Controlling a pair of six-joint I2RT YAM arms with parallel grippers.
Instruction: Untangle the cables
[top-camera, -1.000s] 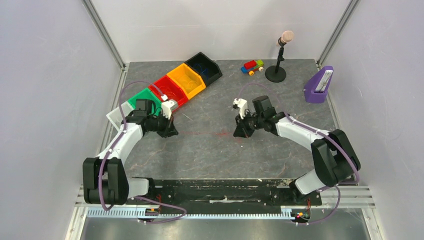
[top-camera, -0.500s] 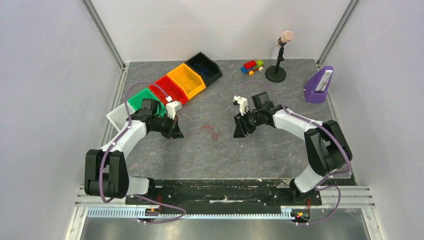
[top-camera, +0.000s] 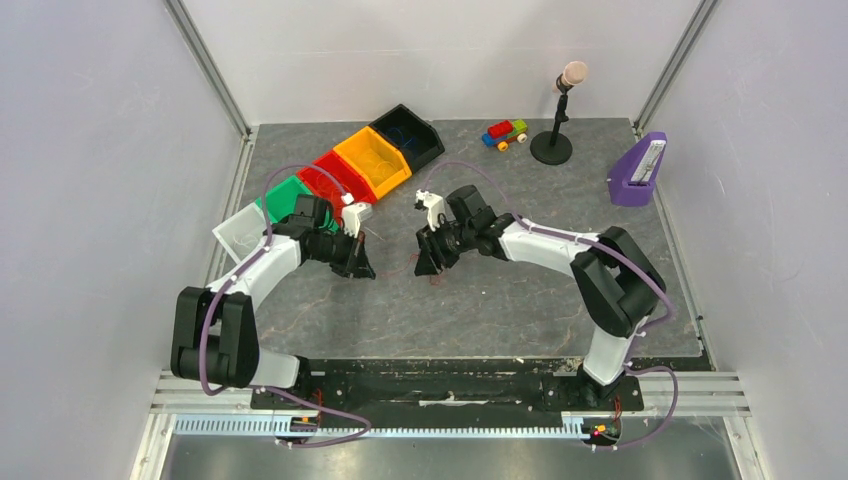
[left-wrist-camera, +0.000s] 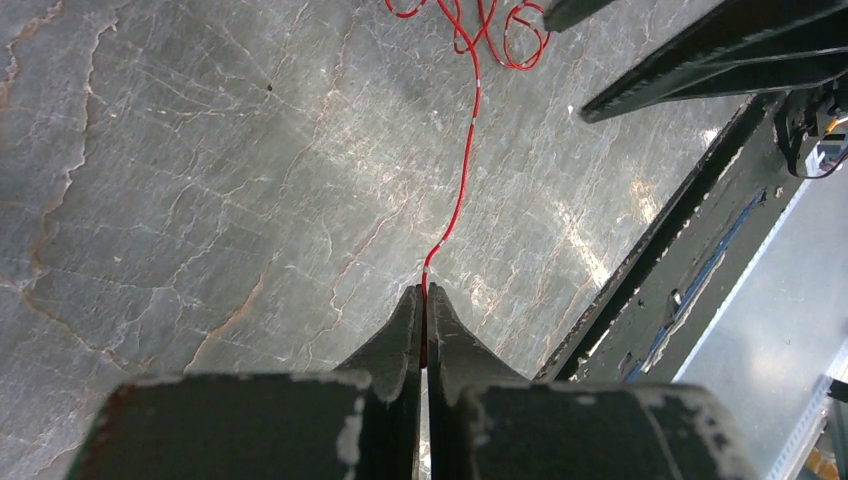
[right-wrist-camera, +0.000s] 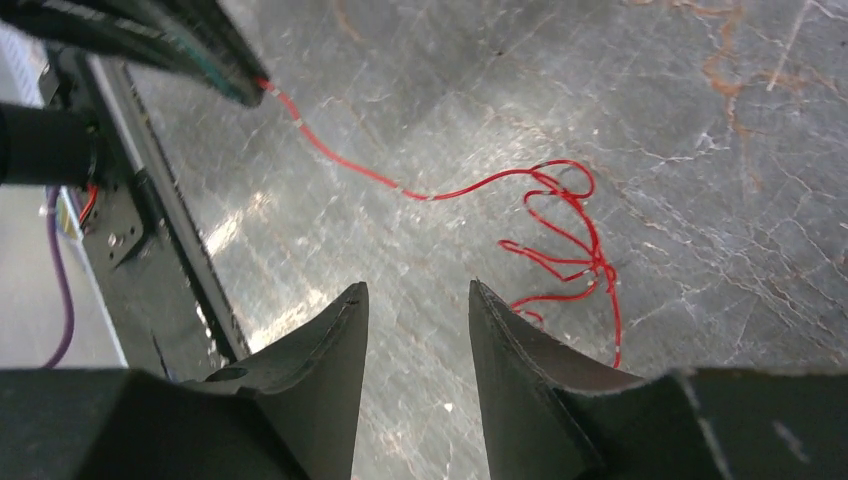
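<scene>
Now the red cable (right-wrist-camera: 585, 262) lies curled, not stretched anymore; the right claw (right-wrist-camera: 417, 290) hovers open above it, the left claw (left-wrist-camera: 424, 292) still grips one end. Regrasping seems next.

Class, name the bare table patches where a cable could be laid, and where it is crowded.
Bare: from left gripper and right gripper to the near rail; right arm to purple holder. Crowded: bins; red cable between the grippers.

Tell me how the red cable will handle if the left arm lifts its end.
Probably floppy: the red cable runs from the left gripper in a loose line into curly loops. Likely light, being so thin. The loops may drag and snag rather than straighten, so the open right gripper may need to pin them.
</scene>
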